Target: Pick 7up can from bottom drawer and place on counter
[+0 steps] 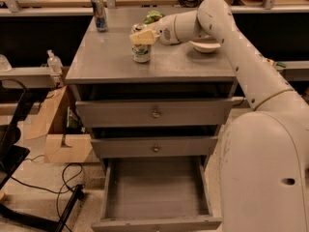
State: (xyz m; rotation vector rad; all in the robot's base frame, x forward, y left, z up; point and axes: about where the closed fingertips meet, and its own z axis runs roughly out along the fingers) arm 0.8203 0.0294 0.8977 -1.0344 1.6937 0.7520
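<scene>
- 7up can (141,51) stands upright on the counter (106,57), near the counter's middle and a little toward its back, so the step in hand looks like the release
- bottom drawer (157,187) hangs pulled out below the counter's front, its gray floor bare; it asks nothing more of this step
- white bowl (205,45) sits toward the counter's back right, so the retreat is better made upward first, not sideways toward it
- gripper (143,36) is at the can's top, above the counter's middle; i cannot tell whether it clasps the can or has let go
- slim dark can (100,14) at the counter's back left corner is well apart and no worry
- for the can itself: see that its base lies flat on the counter, then rise straight up so nothing drags the rim and tips it
</scene>
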